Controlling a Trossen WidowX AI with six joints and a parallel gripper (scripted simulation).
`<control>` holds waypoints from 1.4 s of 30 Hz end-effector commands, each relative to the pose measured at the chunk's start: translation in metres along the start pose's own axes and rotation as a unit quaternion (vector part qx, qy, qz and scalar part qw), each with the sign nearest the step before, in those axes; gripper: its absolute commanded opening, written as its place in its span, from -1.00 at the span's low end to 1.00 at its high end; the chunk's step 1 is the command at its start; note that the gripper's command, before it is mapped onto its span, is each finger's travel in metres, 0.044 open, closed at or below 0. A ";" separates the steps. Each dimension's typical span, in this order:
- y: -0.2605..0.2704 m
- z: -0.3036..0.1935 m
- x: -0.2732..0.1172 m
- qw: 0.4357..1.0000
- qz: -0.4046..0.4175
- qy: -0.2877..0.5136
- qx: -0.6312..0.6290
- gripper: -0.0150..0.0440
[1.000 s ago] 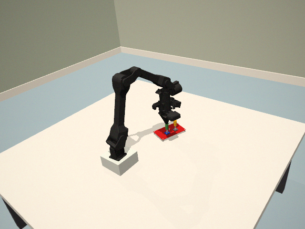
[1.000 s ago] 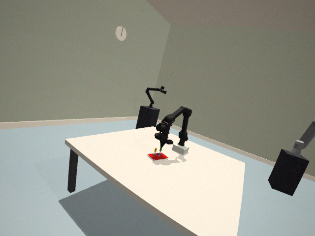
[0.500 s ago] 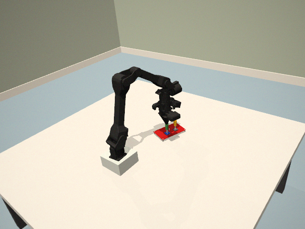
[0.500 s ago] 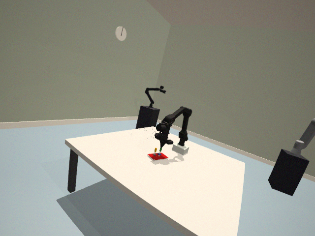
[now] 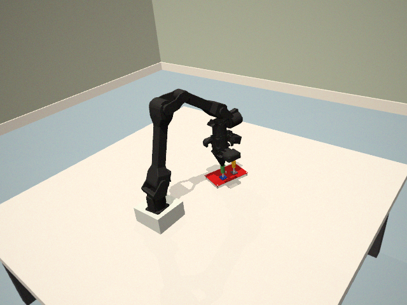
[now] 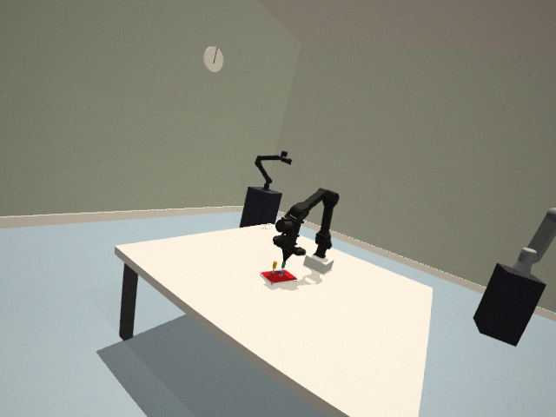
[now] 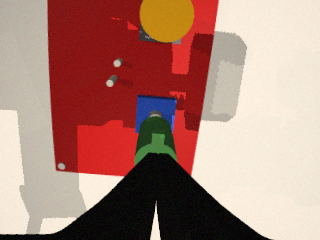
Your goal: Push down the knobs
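Note:
The red circuit board [image 5: 214, 180] [image 6: 278, 279] [image 7: 100, 150] stands on short legs. The green knob [image 5: 222, 169] [image 6: 283, 264] [image 7: 156, 135] is upright above the blue potentiometer [image 5: 223, 177] [image 7: 149, 106], with a stretch of grey shaft showing between them. The yellow knob [image 5: 233, 164] [image 6: 274, 265] [image 7: 167, 15] is upright above the grey potentiometer [image 5: 234, 172] [image 7: 146, 36], also with shaft showing. My gripper [image 5: 222, 164] [image 6: 284, 261] [image 7: 156, 163] is shut and empty. Its tips are at the top of the green knob; whether they touch it I cannot tell.
Two small pale posts [image 7: 118, 62] [image 7: 111, 81] stand on the board beside the potentiometers. My arm's pale base block [image 5: 170, 216] [image 6: 319, 263] is on the table. Two other arms on dark pedestals [image 6: 260, 207] [image 6: 509, 305] stand away from the table.

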State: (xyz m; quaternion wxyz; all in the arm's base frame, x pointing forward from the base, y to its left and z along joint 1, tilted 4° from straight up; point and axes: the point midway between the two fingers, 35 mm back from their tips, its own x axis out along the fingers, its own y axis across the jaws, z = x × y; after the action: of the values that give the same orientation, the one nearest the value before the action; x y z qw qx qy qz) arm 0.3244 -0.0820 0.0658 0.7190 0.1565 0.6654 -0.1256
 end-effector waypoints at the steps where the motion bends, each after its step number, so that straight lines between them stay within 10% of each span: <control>1: 0.001 0.001 0.010 1.000 0.001 0.003 0.001 -0.49; 42: 0.001 0.001 0.021 1.000 0.001 0.003 0.001 -0.49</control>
State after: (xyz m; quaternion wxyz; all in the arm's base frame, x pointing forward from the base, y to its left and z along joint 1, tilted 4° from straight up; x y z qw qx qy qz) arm 0.3249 -0.0817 0.0565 0.7212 0.1565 0.6630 -0.1259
